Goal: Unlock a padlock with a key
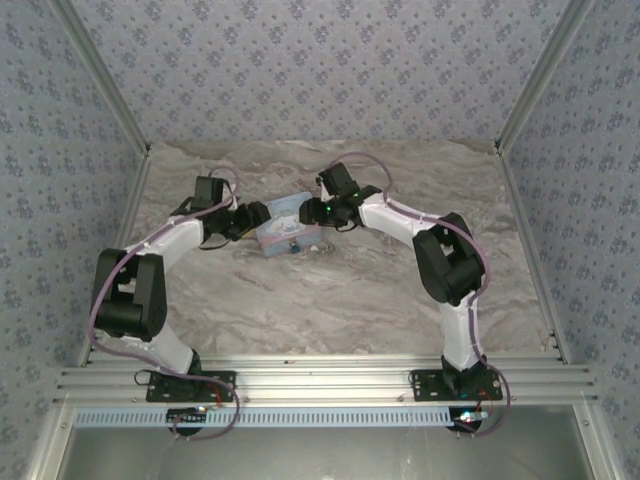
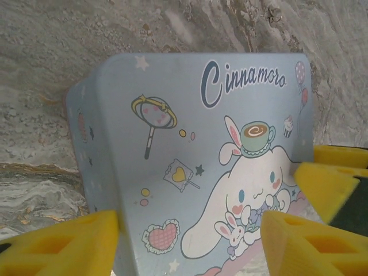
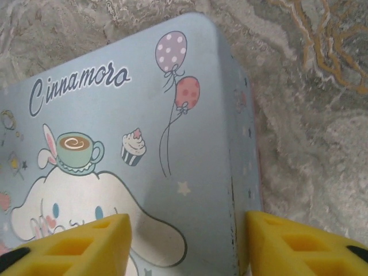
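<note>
A pale-blue tin (image 1: 288, 230) with a cartoon lid lies on the marble table between the two arms. On its near side is a tiny dark speck that looks like the padlock (image 1: 293, 247), too small to make out. My left gripper (image 1: 257, 217) is at the tin's left end. In the left wrist view it (image 2: 190, 223) is open, its yellow fingers (image 2: 63, 247) wide apart over the lid (image 2: 190, 132). My right gripper (image 1: 323, 213) is at the tin's right end. In the right wrist view it (image 3: 187, 221) is open, with one finger (image 3: 299, 247) beside the tin's side wall (image 3: 244, 144).
The right gripper's yellow fingers (image 2: 328, 178) show at the right edge of the left wrist view, close to my left gripper. Marble table (image 1: 330, 300) stretches in front of the tin. Metal frame posts (image 1: 120, 110) and patterned walls close in the sides and back.
</note>
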### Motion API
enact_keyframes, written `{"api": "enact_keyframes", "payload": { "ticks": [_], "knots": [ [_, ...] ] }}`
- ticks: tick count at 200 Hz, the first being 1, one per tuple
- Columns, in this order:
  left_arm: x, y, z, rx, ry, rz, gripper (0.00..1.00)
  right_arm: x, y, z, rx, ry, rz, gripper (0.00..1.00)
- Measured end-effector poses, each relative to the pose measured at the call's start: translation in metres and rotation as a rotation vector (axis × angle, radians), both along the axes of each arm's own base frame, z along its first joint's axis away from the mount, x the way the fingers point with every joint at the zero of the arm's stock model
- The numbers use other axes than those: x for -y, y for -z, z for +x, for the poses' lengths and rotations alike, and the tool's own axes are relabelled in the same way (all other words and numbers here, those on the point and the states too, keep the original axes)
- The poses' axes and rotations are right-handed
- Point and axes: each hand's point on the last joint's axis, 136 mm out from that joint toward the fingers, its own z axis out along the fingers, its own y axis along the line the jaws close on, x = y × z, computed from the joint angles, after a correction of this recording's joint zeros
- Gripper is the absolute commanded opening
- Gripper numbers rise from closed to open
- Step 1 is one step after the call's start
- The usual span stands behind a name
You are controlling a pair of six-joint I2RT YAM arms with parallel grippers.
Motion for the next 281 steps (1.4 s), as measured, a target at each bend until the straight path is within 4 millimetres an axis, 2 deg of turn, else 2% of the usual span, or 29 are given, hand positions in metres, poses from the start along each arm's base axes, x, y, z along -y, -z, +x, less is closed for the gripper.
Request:
{"api": "enact_keyframes", "payload": {
  "ticks": [22,45,70,85,100,123,145,171,190,208,229,246,281],
  "knots": [
    [-0.019,-0.009,0.001,0.017,-0.037,0.019,0.69,0.002,-0.016,0.006,0.024,0.018,-0.034,0.67],
    [-0.037,-0.028,0.001,0.062,-0.074,0.045,0.69,0.016,-0.042,0.026,0.081,0.082,-0.082,0.66],
    [-0.038,-0.042,-0.001,0.097,-0.072,0.048,0.69,0.033,-0.076,0.065,0.177,0.161,-0.141,0.62],
    [-0.036,-0.041,-0.002,0.093,-0.067,0.046,0.69,0.041,-0.082,0.089,0.221,0.197,-0.183,0.61],
    [-0.034,-0.039,-0.006,0.077,-0.058,0.042,0.69,0.047,-0.071,0.11,0.229,0.222,-0.23,0.6],
    [-0.03,-0.039,-0.009,0.068,-0.042,0.035,0.69,0.054,-0.029,0.132,0.2,0.226,-0.31,0.6],
    [-0.025,-0.04,-0.01,0.06,-0.02,0.03,0.69,0.053,0.01,0.145,0.171,0.207,-0.368,0.59],
    [-0.022,-0.043,-0.007,0.065,-0.006,0.024,0.69,0.053,0.038,0.15,0.153,0.183,-0.403,0.54],
    [-0.022,-0.041,-0.007,0.062,-0.002,0.024,0.69,0.055,0.043,0.152,0.151,0.179,-0.403,0.51],
    [-0.022,-0.039,-0.009,0.054,0.001,0.028,0.69,0.056,0.041,0.159,0.161,0.186,-0.383,0.48],
    [-0.021,-0.035,-0.012,0.043,0.008,0.019,0.69,0.061,0.036,0.171,0.181,0.204,-0.357,0.48],
    [-0.02,-0.023,-0.02,0.01,0.014,0.017,0.69,0.066,0.033,0.18,0.194,0.221,-0.334,0.48],
    [-0.022,-0.011,-0.033,-0.034,0.028,0.032,0.69,0.077,0.035,0.191,0.191,0.248,-0.292,0.5]
  ]
}}
